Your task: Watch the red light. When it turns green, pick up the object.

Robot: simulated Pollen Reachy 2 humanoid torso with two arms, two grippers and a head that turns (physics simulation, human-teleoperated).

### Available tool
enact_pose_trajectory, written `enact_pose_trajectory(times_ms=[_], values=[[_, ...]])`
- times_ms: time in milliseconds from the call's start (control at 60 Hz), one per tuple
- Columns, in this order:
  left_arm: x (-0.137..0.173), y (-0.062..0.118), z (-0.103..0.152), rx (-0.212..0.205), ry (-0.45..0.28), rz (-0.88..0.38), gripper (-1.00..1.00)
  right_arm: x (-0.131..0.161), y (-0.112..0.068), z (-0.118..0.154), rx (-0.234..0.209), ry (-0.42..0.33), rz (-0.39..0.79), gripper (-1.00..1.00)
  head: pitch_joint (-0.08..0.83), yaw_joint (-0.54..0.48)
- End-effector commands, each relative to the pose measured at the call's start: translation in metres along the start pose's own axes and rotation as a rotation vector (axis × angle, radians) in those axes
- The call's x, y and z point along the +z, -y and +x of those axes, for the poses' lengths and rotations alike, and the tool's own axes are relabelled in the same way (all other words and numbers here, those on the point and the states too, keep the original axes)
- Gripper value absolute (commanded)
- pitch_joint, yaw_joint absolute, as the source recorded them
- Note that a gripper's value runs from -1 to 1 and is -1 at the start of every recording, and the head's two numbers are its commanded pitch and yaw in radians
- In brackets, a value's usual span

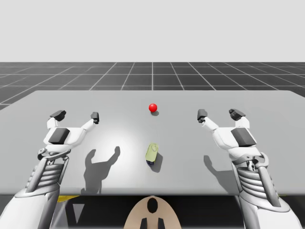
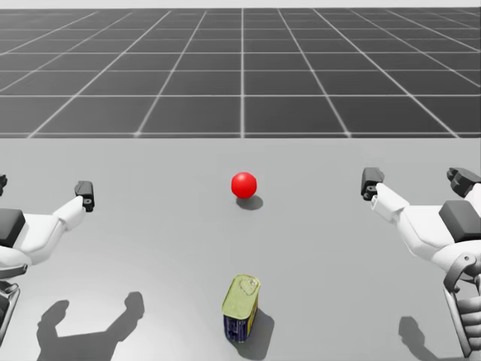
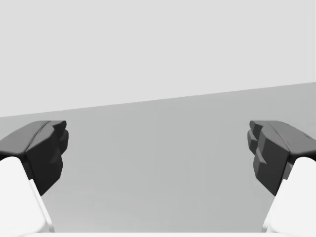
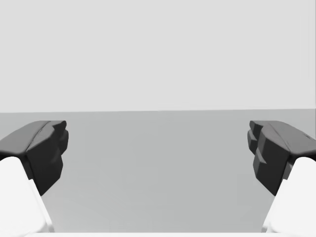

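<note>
The small yellow-topped, blue-sided tin [image 2: 241,307] sits on the worktop [image 1: 267,124] near the robot's edge, midway between its arms. The light [image 2: 243,184] beyond it shows red. The tin looks rigid, light and smooth, so I'd pinch it across its flat sides. The left hand [image 1: 76,116] and right hand [image 1: 219,114] hover well off to either side, both spread wide and empty.

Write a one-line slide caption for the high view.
Waiting on the red light: left tool and right tool open above the table, yellow-and-blue can untouched at centre.
</note>
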Motion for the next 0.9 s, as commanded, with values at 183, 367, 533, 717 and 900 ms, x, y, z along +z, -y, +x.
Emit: enact_pose_trajectory(times_ms=[183, 367, 533, 717, 900], values=[[0.0000, 0.0007, -0.0004, -0.002, 0.000, 0.000, -1.00, 0.0001, -0.0001, 0.0001, -0.002, 0.001, 0.000, -1.00, 0.422, 0.00], [0.0002, 0.0007, -0.0003, -0.002, 0.001, 0.000, -1.00, 0.0002, 0.0001, 0.0000, -0.001, 0.001, -0.001, -1.00, 0.424, 0.00], [0.0005, 0.0005, 0.0000, -0.002, 0.003, 0.000, -1.00, 0.0004, -0.0001, -0.0005, -0.001, 0.000, -0.001, -1.00, 0.425, 0.01], [0.0008, 0.0005, 0.0001, -0.004, 0.005, 0.001, -1.00, 0.0006, 0.0004, 0.0002, -0.003, 0.002, -0.003, -1.00, 0.421, 0.01], [0.0009, 0.0004, 0.0001, -0.004, 0.005, 0.001, -1.00, 0.0003, 0.0007, 0.0001, 0.000, 0.004, -0.004, -1.00, 0.424, 0.01]])
